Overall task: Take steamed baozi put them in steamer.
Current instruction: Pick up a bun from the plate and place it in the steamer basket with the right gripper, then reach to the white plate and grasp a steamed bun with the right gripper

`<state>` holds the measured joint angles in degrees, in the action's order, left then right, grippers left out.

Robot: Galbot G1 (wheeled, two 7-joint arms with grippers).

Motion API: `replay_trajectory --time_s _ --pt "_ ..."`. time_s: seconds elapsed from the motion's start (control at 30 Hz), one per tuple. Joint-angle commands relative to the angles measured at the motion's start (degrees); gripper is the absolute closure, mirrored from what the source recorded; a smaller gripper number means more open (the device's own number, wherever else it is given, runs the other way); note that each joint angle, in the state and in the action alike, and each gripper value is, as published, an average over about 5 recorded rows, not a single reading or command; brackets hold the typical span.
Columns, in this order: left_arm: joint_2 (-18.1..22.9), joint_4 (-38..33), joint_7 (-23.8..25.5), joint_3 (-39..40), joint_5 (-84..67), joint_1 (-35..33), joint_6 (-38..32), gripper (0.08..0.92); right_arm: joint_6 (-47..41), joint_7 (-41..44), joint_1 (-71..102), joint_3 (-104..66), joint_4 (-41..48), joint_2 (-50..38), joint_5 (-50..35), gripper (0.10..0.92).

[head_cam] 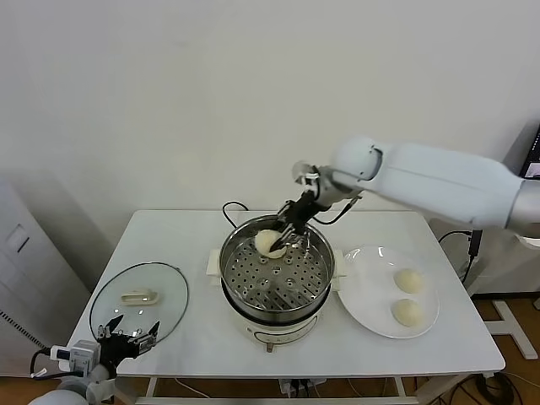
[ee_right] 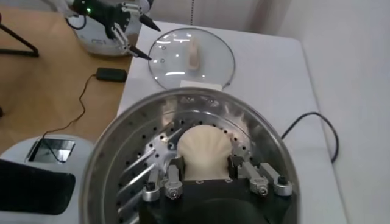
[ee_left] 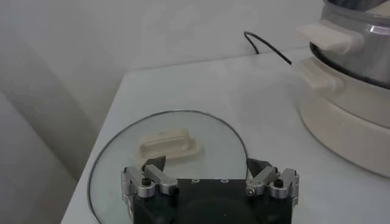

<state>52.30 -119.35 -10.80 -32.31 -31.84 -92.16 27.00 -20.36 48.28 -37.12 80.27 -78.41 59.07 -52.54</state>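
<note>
Head view showed a white tabletop point(head_cam: 186, 245) with the steamer point(head_cam: 277, 278) standing at its middle, its perforated tray bare except at the far rim. To the steamer's right lay a white plate point(head_cam: 364, 291) carrying two steamed baozi point(head_cam: 408, 281) side by side, near one another but apart. On the steamer's left a round glass lid point(head_cam: 139, 299) rested flat, handle up. The robot's right arm reached in from the right, and the right tool point(head_cam: 287, 239) sat low inside the steamer at the back of the tray, clenched around a third baozi point(head_cam: 269, 243); from the right wrist camera that bun point(ee_right: 207, 152) filled the gap between the two fingers point(ee_right: 172, 180) just above the holes. The left tool point(head_cam: 128, 336) hung at the tabletop's near left edge, by the lid's rim, its fingers spread wide and holding nothing.
</note>
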Motion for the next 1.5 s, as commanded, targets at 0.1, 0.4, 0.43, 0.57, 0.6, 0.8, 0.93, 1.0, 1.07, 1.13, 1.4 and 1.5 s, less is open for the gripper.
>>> replay_trajectory --time_s 0.1,0.4,0.43,0.57,0.6,0.8,0.93,1.0,1.07,1.13,1.4,1.5 --pt "-0.04 0.34 0.08 -0.11 -0.11 -0.03 -0.17 0.177 -3.49 -6.48 5.98 -0.67 1.03 6.51 2.30 0.567" --pt "-0.20 0.78 0.12 -0.11 -0.29 0.04 -0.37 0.177 -4.25 -7.53 8.21 -0.83 2.79 7.61 6.14 0.567" --pt "-0.21 0.83 0.12 -0.09 -0.30 0.05 -0.38 0.177 -4.30 -7.62 8.40 -0.86 2.93 7.57 6.45 0.567" --pt "-0.20 0.93 0.13 -0.02 -0.30 0.13 -0.39 0.177 -4.36 -8.08 9.14 -1.04 2.92 7.40 6.56 0.566" --pt "-0.19 0.94 0.14 -0.01 -0.30 0.15 -0.39 0.177 -4.34 -8.21 9.32 -1.12 2.90 7.38 6.51 0.565" --pt "-0.09 1.02 0.13 -0.03 -0.30 0.10 -0.40 0.177 -4.21 -7.18 8.74 -1.91 2.82 7.01 6.26 0.454" --pt "0.02 0.99 0.12 -0.10 -0.29 0.04 -0.39 0.177 -3.13 -2.75 5.15 -2.43 2.57 4.38 6.75 0.332" --pt "0.04 0.93 0.12 -0.16 -0.28 0.01 -0.39 0.177 -1.66 1.47 2.31 -2.08 2.50 1.98 6.96 0.282" --pt "0.04 0.89 0.12 -0.23 -0.28 -0.01 -0.40 0.177 0.14 6.39 -1.02 -1.10 2.22 -0.75 7.27 0.235" --pt "0.03 0.86 0.12 -0.28 -0.29 0.00 -0.41 0.177 1.92 10.50 -4.58 0.50 1.72 -3.49 8.19 0.211" --pt "0.19 0.36 0.06 -0.73 -0.33 -0.24 -0.38 0.177 8.93 22.65 -13.36 8.23 -1.38 -16.60 17.44 0.203" --pt "0.16 0.10 0.05 -0.90 -0.35 -0.41 -0.38 0.177 11.66 24.44 -13.03 9.57 -2.29 -22.55 22.60 0.203"
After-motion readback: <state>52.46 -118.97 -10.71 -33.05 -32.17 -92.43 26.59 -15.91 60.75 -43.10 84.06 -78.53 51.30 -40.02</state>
